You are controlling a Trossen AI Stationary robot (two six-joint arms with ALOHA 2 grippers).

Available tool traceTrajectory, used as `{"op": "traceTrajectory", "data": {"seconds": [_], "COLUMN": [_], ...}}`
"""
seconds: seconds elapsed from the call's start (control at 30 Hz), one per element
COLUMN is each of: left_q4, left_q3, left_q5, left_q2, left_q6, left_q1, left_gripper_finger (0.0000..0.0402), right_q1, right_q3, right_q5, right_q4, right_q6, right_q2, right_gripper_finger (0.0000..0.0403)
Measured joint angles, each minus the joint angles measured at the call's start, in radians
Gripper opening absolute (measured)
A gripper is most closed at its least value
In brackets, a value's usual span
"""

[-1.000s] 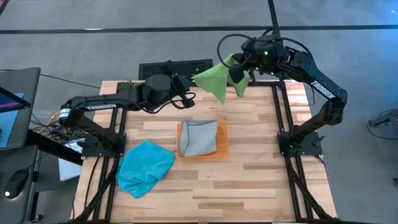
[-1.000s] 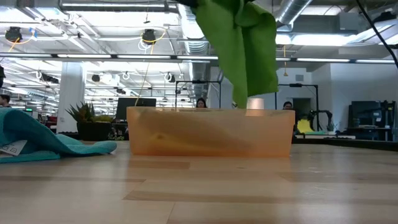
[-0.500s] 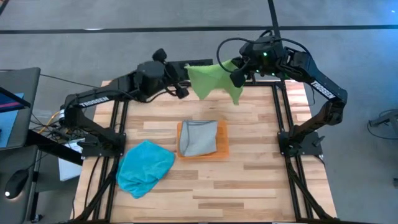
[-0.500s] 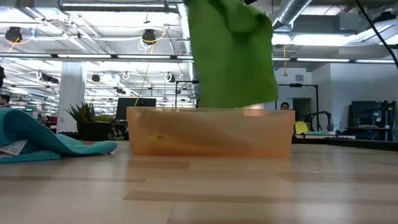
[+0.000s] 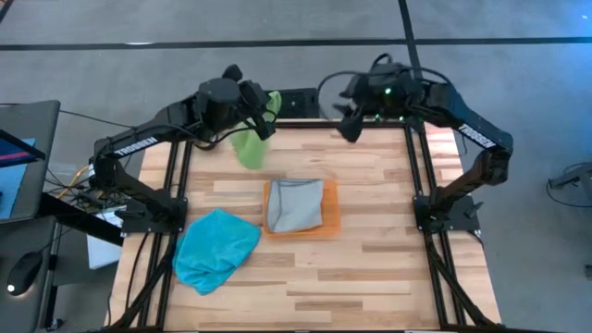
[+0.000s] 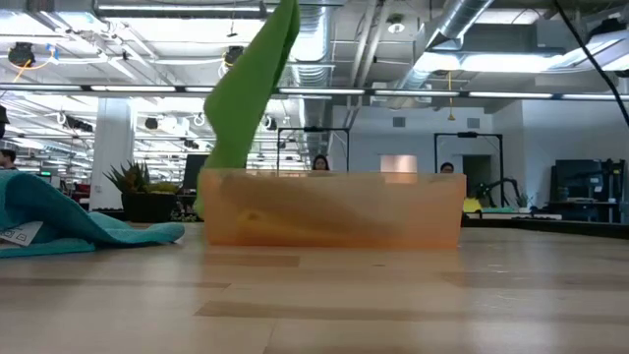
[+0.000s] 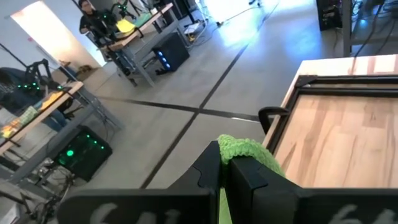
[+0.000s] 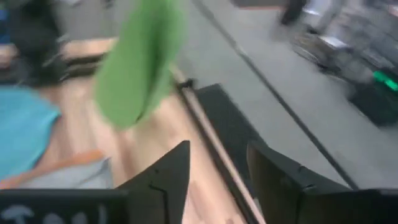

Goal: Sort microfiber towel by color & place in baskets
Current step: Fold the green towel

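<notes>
Over the far left part of the surface [image 5: 370, 277], left arm stretched inward and raised, left end effector [image 5: 257, 102] clamped on a green towel [image 5: 248, 143] hanging limp above the wood. Over the far right edge, right arm bent inward, right end effector [image 5: 350, 125] spread wide and gripping nothing, well apart from the green towel. At mid-surface, orange tray [image 5: 329, 211] with a grey towel [image 5: 296, 203] inside. Nearer the left front, a teal towel [image 5: 215, 248] heaped on the wood.
</notes>
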Motion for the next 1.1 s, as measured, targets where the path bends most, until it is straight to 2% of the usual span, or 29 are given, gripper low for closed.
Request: {"op": "traceTrajectory", "data": {"seconds": [0.23, 0.47, 0.57, 0.8, 0.97, 1.1], "left_q4": [-0.007, -0.037, -0.083, -0.112, -0.108, -0.105], "left_q3": [0.068, 0.182, 0.223, 0.230, 0.230, 0.230], "left_q5": [0.017, 0.020, 0.025, 0.070, 0.154, 0.156], "left_q2": [0.000, -0.002, 0.001, 0.001, 0.000, 0.000], "left_q6": [0.043, 0.064, 0.082, 0.102, 0.116, 0.116], "left_q1": [0.000, -0.002, -0.002, -0.012, -0.012, -0.012], "left_gripper_finger": [0.0000, 0.0000, 0.0000, 0.0000, 0.0000, 0.0000], "right_q1": [0.076, 0.096, 0.096, 0.083, 0.055, 0.042], "right_q3": [0.000, 0.000, 0.001, 0.001, 0.001, 0.001], "right_q5": [-0.018, -0.022, -0.020, -0.024, -0.049, -0.069], "right_q4": [0.063, 0.105, 0.174, 0.326, 0.369, 0.423], "right_q6": [-0.174, -0.219, -0.228, -0.225, -0.188, -0.209], "right_q2": [0.071, 0.147, 0.161, 0.174, 0.223, 0.257], "right_gripper_finger": [0.0214, 0.0211, 0.0208, 0.0205, 0.0205, 0.0205]}}
